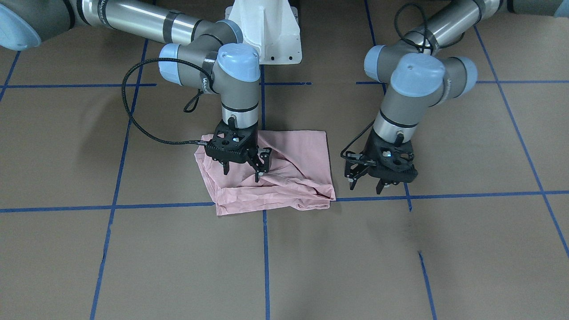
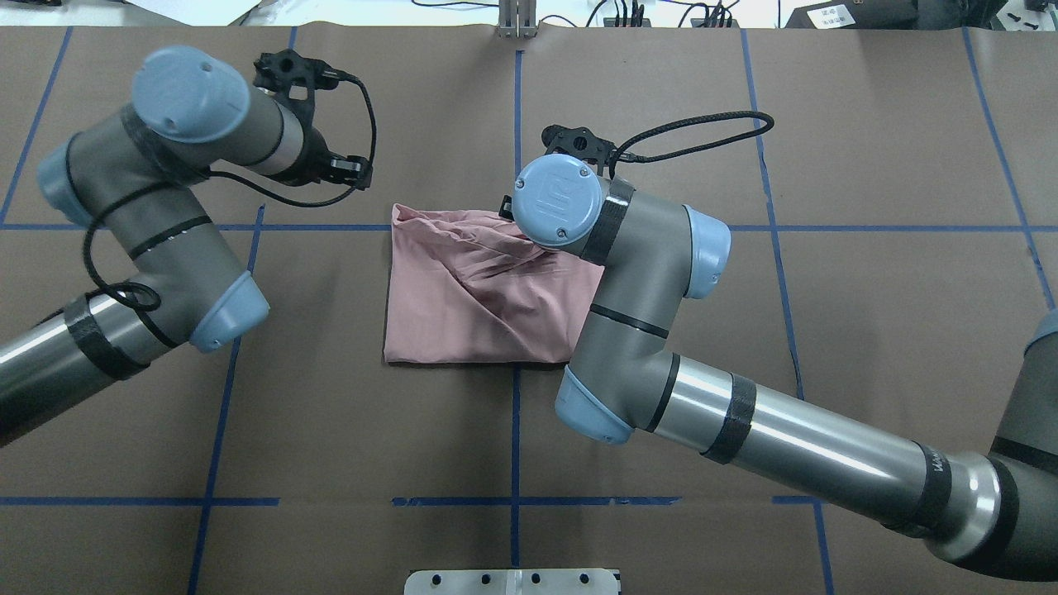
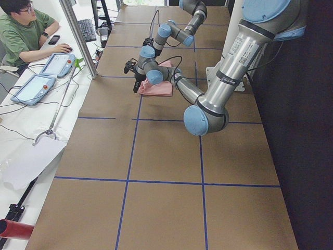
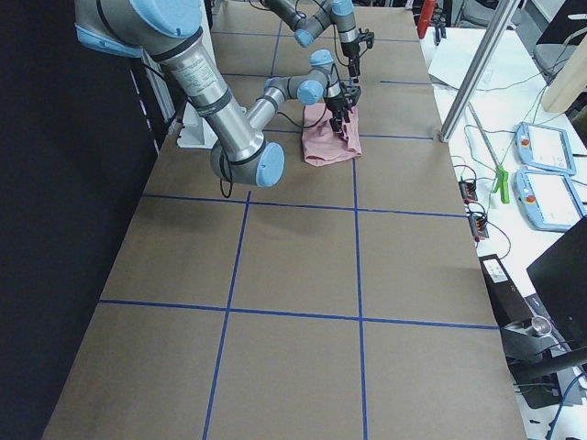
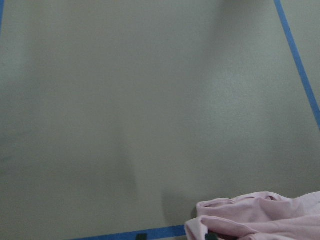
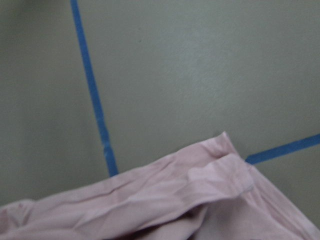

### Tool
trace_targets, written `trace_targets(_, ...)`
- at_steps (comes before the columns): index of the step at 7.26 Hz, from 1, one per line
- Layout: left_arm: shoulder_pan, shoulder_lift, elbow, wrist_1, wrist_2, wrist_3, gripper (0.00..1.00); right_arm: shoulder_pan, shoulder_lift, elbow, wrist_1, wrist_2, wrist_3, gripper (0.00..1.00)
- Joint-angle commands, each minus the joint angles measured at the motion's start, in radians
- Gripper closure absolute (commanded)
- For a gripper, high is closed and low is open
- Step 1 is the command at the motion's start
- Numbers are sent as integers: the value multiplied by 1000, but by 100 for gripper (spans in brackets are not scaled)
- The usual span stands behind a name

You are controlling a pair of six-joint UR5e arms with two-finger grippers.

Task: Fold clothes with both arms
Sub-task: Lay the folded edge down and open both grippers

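Left arm [image 2: 157, 240]: it comes in over the table [image 2: 868, 289] and bends down to the side of the garment. The left gripper [image 1: 365, 186] hangs close above the brown surface, just beside the T-shirt's edge and not touching it. Its two fingers stand apart with nothing between them. Its wrist camera sees mostly bare table, with a rumpled corner of pink cloth at the lower right.

T-shirt [image 2: 463, 297]: pale pink, it lies at the middle of the table in a rough rectangle, several layers thick, with loose creases running across the top layer. Its far edge sits along one line of blue tape [image 2: 517, 430] and a crossing line passes beneath it. No print shows on the upturned side.

Right arm [image 2: 645, 273]: its wrist points straight down over the half of the T-shirt nearer this arm. The right gripper [image 1: 242, 172] hangs a little above the cloth with its fingers parted. One fingertip [image 1: 258, 177] hangs just above a raised crease. No fabric is caught between the fingers. Its wrist camera shows a folded corner of the pink cloth at close range.
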Motion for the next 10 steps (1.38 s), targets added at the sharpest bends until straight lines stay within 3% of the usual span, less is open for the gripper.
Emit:
trace_targets(1,-29,15,-8,-4,-33,36,0,-94,26,-28,0,-32,-132,0)
trace_targets(2,-29,12,-8,-5,-33,33,0,-94,23,-71,0,-44,-173,0)
trace_targets(6,-27,7,-9,-5,-33,22,0,96,42,-212,-10,-12,-373,0)
trace_targets(7,-24,6,-8,-5,-33,-19,0,145,100,-273,-10,40,-385,0)
trace_targets(9,44,1,12,-1,-1,-120,0,229,122,-288,-6,190,-419,0)
trace_targets(10,145,-52,49,11,122,-221,0,236,122,-267,-6,209,-419,0)
